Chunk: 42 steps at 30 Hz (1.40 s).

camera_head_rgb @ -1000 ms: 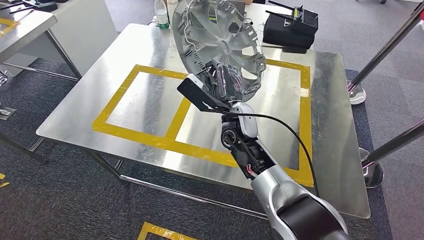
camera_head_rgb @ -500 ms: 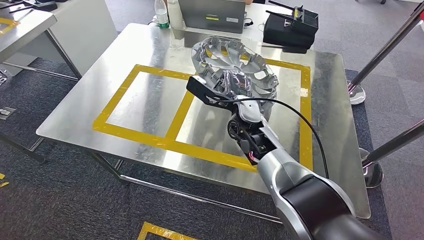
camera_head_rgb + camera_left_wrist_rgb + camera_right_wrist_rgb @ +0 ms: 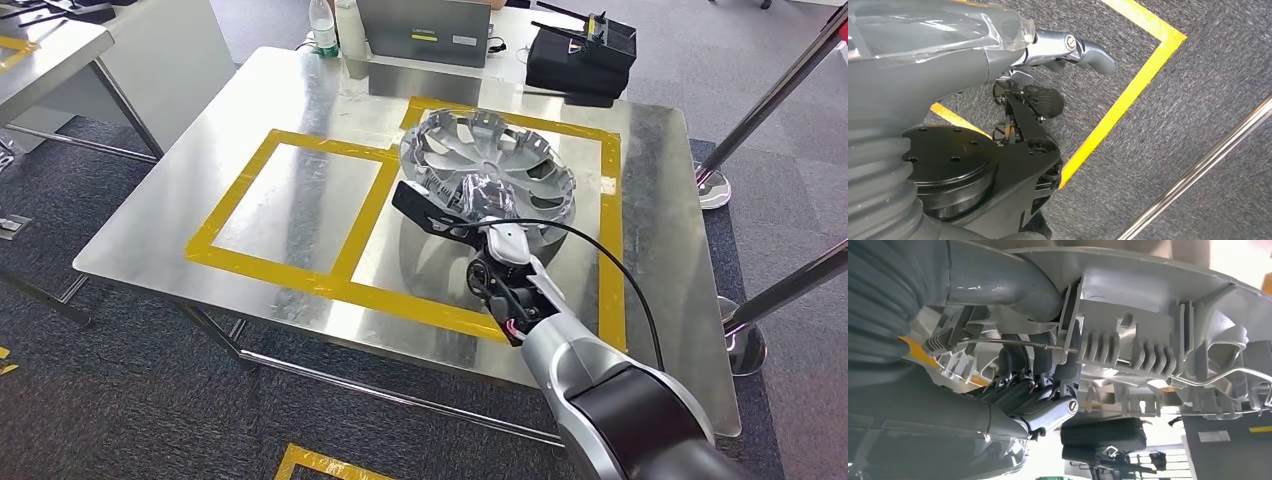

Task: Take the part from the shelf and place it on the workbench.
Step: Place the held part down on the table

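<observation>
Grey carpet tiles (image 3: pixel 120 400) cover the room, marked near the robot by a strip of yellow floor tape (image 3: pixel 330 465). On them stands a brushed-steel surface (image 3: pixel 200 210), shiny and rectangular, with yellow tape (image 3: pixel 270 270) laid as two adjoining rectangles.

From the near edge the silver right arm (image 3: pixel 590 380) reaches in, a black cable (image 3: pixel 620 270) looping beside it. Its right hand (image 3: pixel 478 200) grips the part (image 3: pixel 490 160), a round grey plastic wheel cover with spokes, ribbed clips round the rim and a thin wire ring. In the right wrist view the dark fingers curl over the rim and the thumb lies beneath it, clamped on the plastic.

The part sits inside the right-hand taped rectangle, toward the far edge, nearly flat with its hollow side up; whether it fully rests on the steel I cannot tell. A second ago it was held up on edge, half a second ago tilted; now it is lowered level.

The left hand (image 3: pixel 1013 60) hangs over the carpet, holding nothing; its thumb juts out, but the rest of its fingers are too hidden to tell their pose.

Along the far edge stand a grey laptop (image 3: pixel 425 30), a bottle (image 3: pixel 322 28) and a black box (image 3: pixel 580 55) with antennas. Chrome posts (image 3: pixel 770 110) stand off the right edge.
</observation>
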Available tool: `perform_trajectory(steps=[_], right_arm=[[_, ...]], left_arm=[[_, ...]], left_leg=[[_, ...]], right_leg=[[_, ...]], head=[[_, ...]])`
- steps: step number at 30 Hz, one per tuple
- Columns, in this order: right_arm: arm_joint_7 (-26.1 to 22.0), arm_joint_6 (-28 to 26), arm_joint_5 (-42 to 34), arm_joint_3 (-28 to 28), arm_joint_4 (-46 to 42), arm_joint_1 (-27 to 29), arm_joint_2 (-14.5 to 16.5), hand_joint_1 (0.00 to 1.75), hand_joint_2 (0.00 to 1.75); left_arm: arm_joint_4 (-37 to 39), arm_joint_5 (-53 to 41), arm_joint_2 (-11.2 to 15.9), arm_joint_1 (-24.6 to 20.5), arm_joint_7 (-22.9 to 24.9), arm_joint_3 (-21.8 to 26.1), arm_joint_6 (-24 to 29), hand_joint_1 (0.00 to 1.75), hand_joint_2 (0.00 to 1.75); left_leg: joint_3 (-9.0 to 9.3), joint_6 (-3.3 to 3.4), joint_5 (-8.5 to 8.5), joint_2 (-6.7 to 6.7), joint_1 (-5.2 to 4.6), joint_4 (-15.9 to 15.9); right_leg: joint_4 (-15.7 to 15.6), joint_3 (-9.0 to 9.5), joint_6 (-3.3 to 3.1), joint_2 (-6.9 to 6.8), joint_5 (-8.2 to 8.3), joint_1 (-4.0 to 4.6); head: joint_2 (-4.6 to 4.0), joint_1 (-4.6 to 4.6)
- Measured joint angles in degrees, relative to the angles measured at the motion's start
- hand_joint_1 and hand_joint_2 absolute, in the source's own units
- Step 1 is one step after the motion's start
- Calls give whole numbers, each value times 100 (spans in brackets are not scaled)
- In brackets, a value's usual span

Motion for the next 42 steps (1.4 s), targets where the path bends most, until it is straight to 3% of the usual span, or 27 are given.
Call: perform_trajectory(steps=[14,18,23,27,38,42], right_arm=[[-219,-157,-25,-371,8,345,-8,175,175],[-222,-154,35,-454,8,348,-9,175,0],[-234,-153,126,-559,8,348,-9,175,0],[-238,-148,173,-656,8,348,-11,175,0],[-243,-137,233,-773,8,349,-16,171,0],[-232,-127,273,-813,8,348,-16,7,0]], left_arm=[[2,21,-13,10,104,15,-86,0,175],[2,-3,-17,14,187,15,-51,0,175],[2,-68,-22,15,298,10,174,0,175],[2,-61,-29,16,269,8,355,0,0],[2,-19,-49,18,255,9,382,0,0],[2,-1,-56,19,246,11,375,0,0]], left_leg=[[0,0,0,0,0,0],[1,0,0,0,0,0],[1,0,0,-1,0,0],[1,0,0,-2,0,0],[2,0,0,0,0,0],[2,0,0,-1,0,0]], right_leg=[[-1,1,0,0,0,0],[-1,2,0,0,0,0],[-1,2,0,0,0,0],[-1,2,0,0,0,0],[-1,3,0,0,0,0],[-1,4,0,0,0,0]], head=[[-2,0],[-1,0],[-1,0],[-2,0],[-1,0],[-2,1]])
